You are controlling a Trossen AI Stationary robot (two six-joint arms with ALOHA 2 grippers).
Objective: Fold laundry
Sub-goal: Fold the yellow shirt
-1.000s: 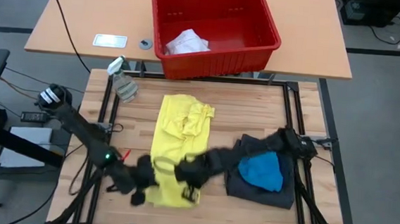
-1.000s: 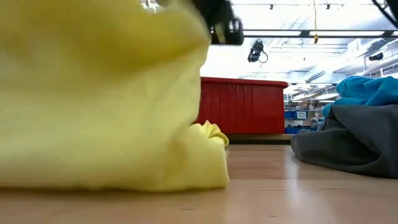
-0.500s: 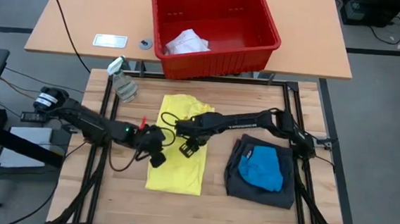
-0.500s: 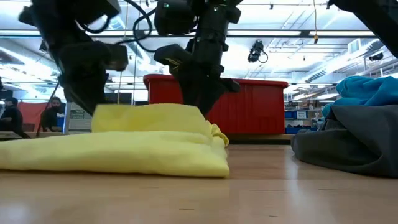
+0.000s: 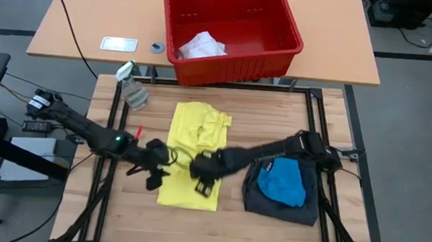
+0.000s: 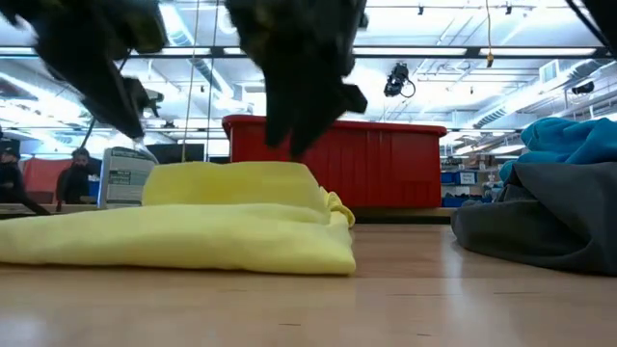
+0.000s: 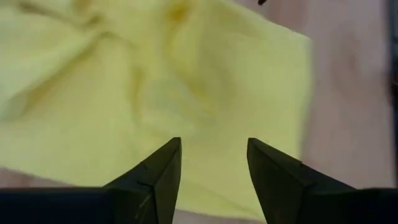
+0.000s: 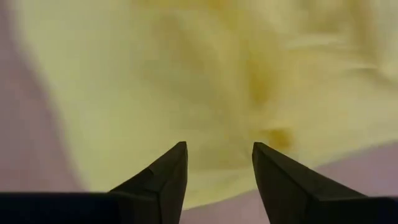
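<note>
Left gripper (image 5: pixel 153 179): jaws apart, empty, lower-centre frame.
Right gripper (image 5: pixel 203 179): apart, empty.
Yellow shirt (image 5: pixel 190 161): you should regrip both near corners evenly.

Table: pale wood slat top (image 5: pixel 277 114) inside a dark frame.
Yellow shirt (image 5: pixel 193 151): flat on the wood, folded into a long strip, right under both grippers, left gripper (image 5: pixel 153 177) at one edge, right gripper (image 5: pixel 204 179) at the other.
Dark grey shorts (image 5: pixel 264 201): heaped on the wood just to the right of the right gripper.
Spray bottle (image 5: pixel 132 88): standing on the top's far corner, well apart from the left gripper.
</note>
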